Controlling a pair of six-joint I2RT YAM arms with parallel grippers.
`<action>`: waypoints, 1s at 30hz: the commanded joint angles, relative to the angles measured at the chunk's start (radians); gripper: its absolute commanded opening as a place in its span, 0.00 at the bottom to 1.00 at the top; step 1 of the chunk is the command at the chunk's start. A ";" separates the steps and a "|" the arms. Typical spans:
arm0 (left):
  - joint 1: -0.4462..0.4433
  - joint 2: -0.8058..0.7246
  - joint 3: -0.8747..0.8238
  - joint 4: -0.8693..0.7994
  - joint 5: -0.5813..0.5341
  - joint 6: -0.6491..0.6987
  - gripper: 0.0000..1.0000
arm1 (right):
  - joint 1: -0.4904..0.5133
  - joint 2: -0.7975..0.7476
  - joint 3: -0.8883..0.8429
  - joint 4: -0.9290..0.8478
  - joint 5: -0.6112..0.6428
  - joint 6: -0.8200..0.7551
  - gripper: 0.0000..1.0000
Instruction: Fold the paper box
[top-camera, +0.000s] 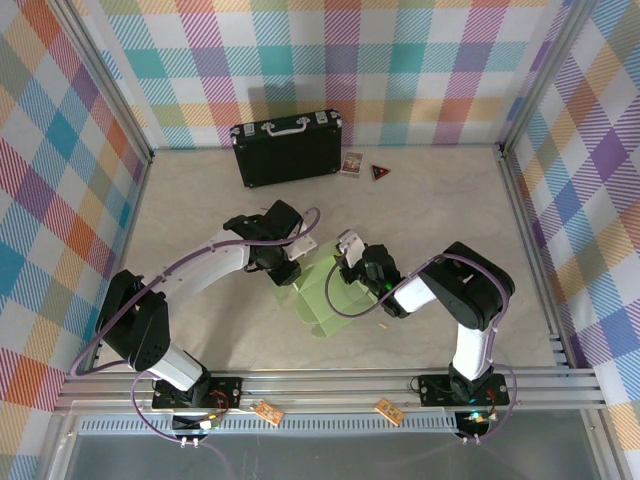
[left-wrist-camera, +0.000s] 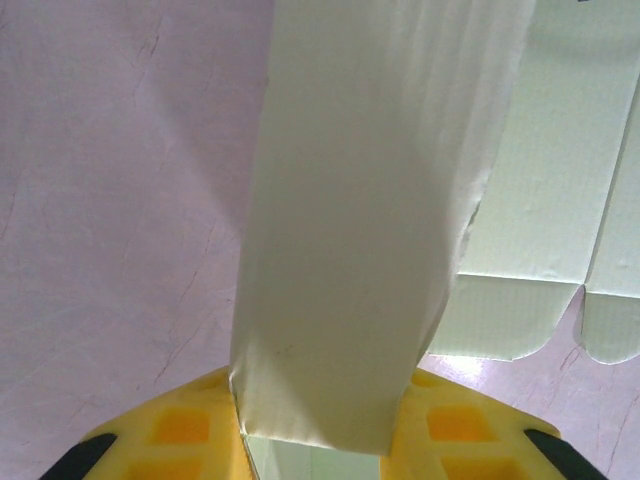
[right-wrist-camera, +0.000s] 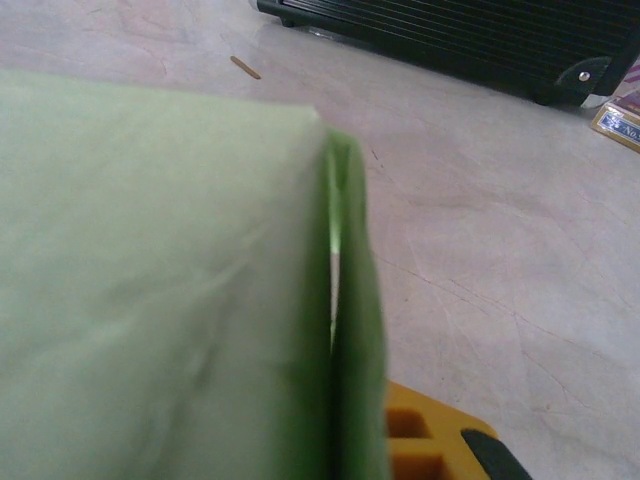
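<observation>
Pale green paper box (top-camera: 320, 308) partly folded on the table (top-camera: 450, 200), left jaws clamped on an upright flap rising straight ahead of them, right jaws pinched together on its doubled edge, black case (top-camera: 287, 150) well beyond both.

Plaid-walled cell around a cream, marbled stone-look bench (top-camera: 430, 215)
Pastel checked cloth walls (top-camera: 400, 60) in pink, teal, yellow and lilac close it in at 9, 12 and 3 o'clock, held by slanting silver aluminium frame posts (top-camera: 112, 90). The bench top is evenly lit, with soft shadows. A ribbed silver aluminium rail (top-camera: 330, 385) runs along its edge at 6 o'clock.
</observation>
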 joint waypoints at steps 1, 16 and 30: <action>-0.015 -0.023 0.010 -0.052 0.032 0.024 0.20 | -0.007 0.020 0.019 -0.031 0.058 0.014 0.00; -0.015 -0.003 0.013 -0.069 0.001 0.018 0.20 | -0.008 -0.032 -0.025 0.041 0.049 0.029 0.27; -0.015 -0.010 0.013 -0.067 -0.002 0.018 0.20 | -0.008 -0.048 -0.017 0.003 0.072 0.074 0.00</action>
